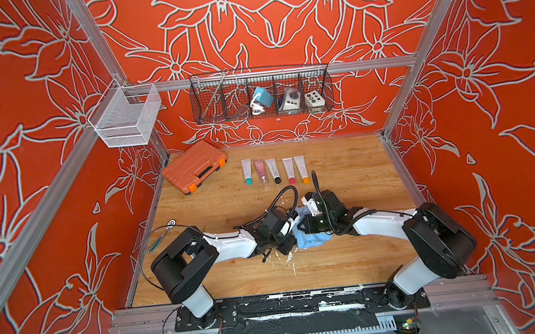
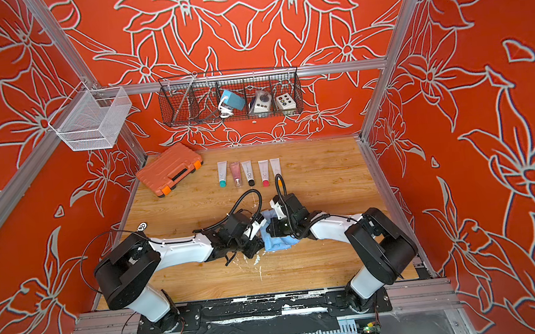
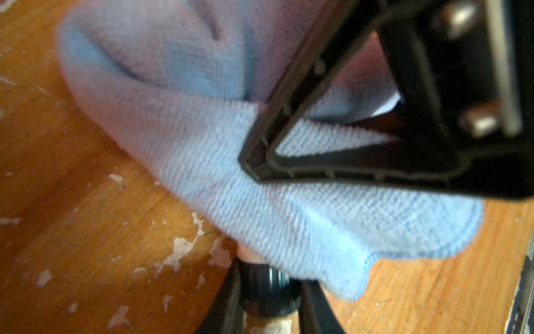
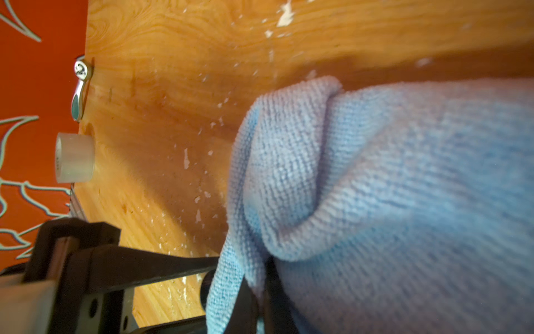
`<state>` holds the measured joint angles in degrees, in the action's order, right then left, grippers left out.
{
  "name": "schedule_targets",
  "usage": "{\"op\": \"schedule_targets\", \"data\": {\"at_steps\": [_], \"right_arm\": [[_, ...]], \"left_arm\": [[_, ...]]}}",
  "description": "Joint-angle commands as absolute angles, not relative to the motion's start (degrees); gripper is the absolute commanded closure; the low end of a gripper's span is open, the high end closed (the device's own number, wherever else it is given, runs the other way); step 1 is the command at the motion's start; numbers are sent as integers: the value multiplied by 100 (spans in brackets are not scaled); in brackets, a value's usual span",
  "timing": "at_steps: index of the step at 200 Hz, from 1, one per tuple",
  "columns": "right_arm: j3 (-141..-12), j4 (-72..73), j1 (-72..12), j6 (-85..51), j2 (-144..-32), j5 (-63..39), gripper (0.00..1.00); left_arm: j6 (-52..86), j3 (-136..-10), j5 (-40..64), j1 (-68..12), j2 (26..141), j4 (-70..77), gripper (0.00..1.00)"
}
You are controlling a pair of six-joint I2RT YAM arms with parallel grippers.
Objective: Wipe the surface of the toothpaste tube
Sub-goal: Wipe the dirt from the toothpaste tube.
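At the middle of the table (image 1: 223,279), the left gripper (image 1: 289,243) is clamped on the tube (image 3: 268,290). Only its dark cap end shows from under the cloth (image 1: 310,240). The right gripper (image 4: 257,295) pinches a fold of the cloth draped over it. A good wipe likely needs the tube steady, the cloth pressed down, and strokes along its length without tugging it free.

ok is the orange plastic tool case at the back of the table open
No, the orange plastic tool case lies shut in a top view, with its lid down flat on the base.
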<state>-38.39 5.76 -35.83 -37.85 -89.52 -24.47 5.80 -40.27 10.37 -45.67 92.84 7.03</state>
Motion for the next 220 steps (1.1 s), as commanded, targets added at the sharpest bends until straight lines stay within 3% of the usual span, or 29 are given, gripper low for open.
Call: {"op": "schedule_targets", "data": {"at_steps": [1, 115, 220], "right_arm": [[-3721, -273, -3278, -3571, -9137, -1862, 100], [-4789, -1213, -2314, -2665, -9597, -1714, 100], [-4322, -1093, -2874, -2953, -9126, -1863, 100]], "left_arm": [[501, -3938, 982, -4484, 9018, 795, 87], [475, -3861, 1015, -4412, 8792, 688, 87], [567, -4026, 1028, -4364, 9017, 581, 87]]}}
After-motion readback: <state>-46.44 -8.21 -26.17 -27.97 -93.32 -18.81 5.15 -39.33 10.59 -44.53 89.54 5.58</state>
